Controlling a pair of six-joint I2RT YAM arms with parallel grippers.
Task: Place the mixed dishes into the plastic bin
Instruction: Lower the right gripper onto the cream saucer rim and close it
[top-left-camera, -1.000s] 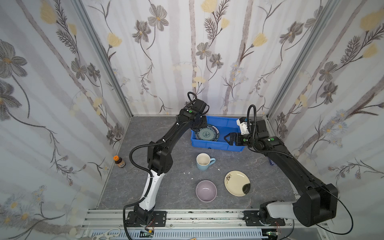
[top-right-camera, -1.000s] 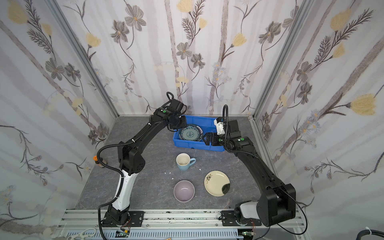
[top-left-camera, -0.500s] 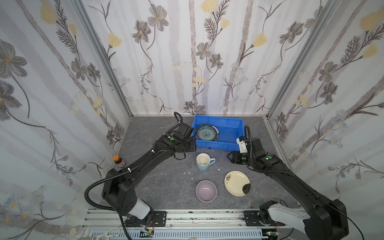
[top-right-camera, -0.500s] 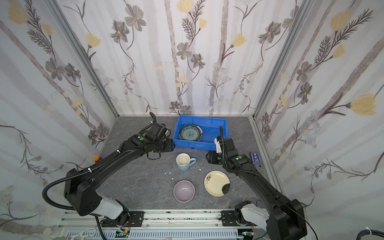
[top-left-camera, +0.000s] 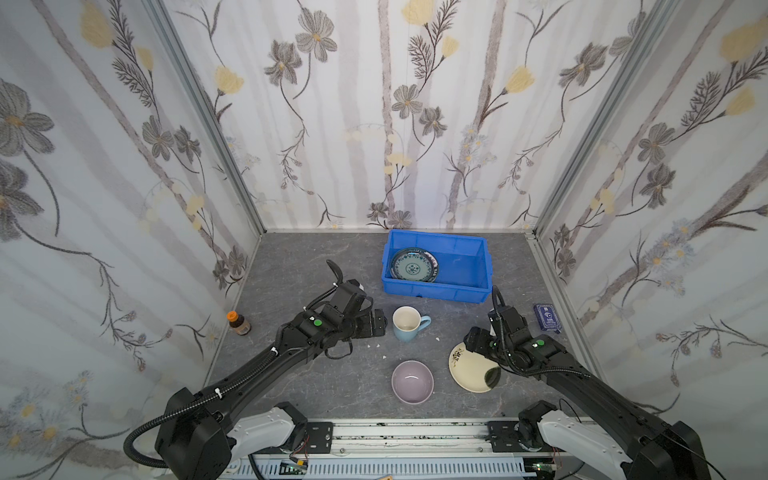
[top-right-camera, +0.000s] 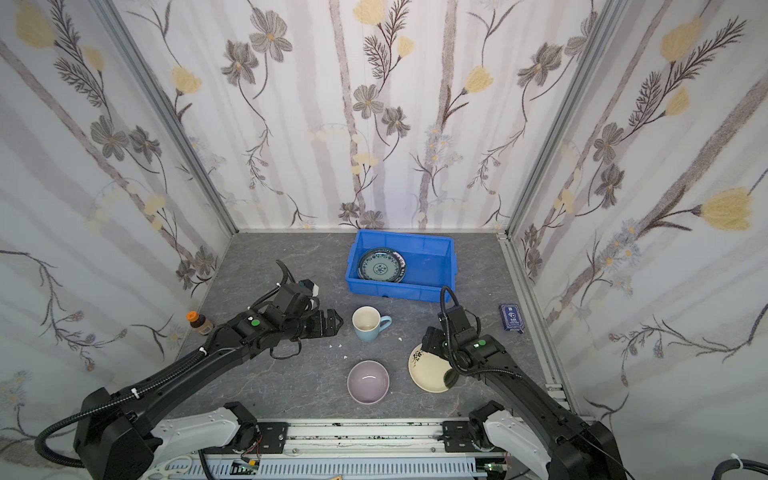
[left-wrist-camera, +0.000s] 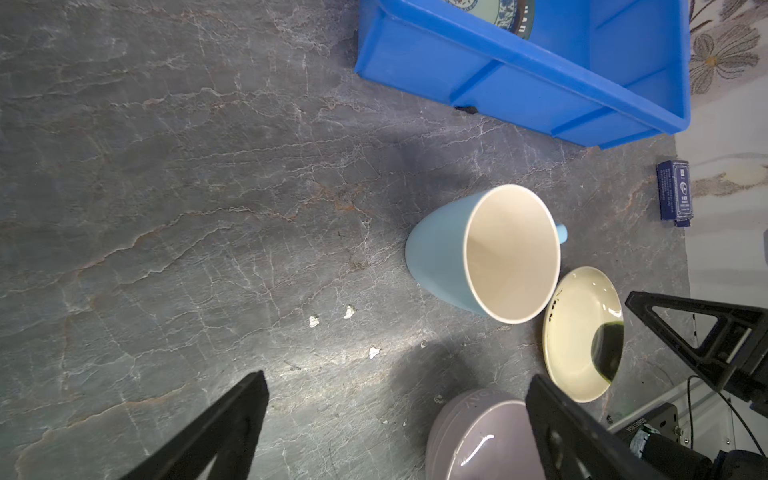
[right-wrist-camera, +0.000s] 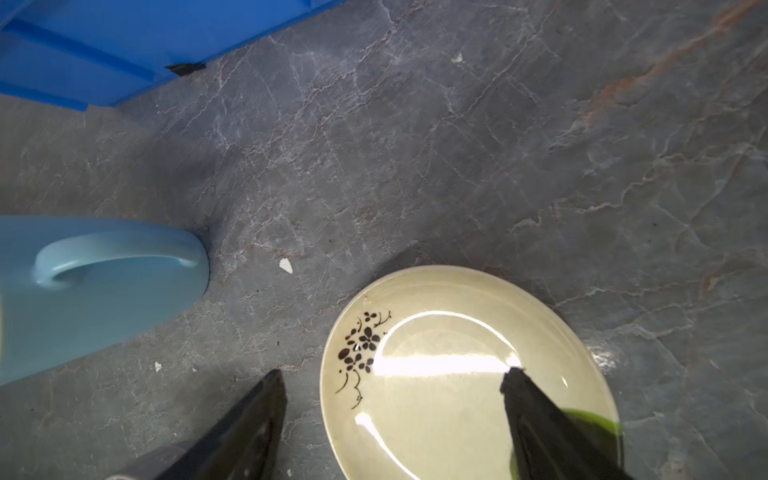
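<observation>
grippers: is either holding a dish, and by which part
Nothing is held: left gripper open beside the mug, right gripper open over the cream plate.

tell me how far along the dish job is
Done: a teal-patterned plate lies in the blue bin. In hand: nothing; the left gripper is open beside the light-blue mug, and the right gripper is open over the cream plate, one finger either side of its rim. Left: mug, lilac bowl and cream plate, all on the table.

Bright even light, soft shadow beside mug (left-wrist-camera: 440, 257), glare streak on cream plate (right-wrist-camera: 453, 370), wide-angle bending at edges
</observation>
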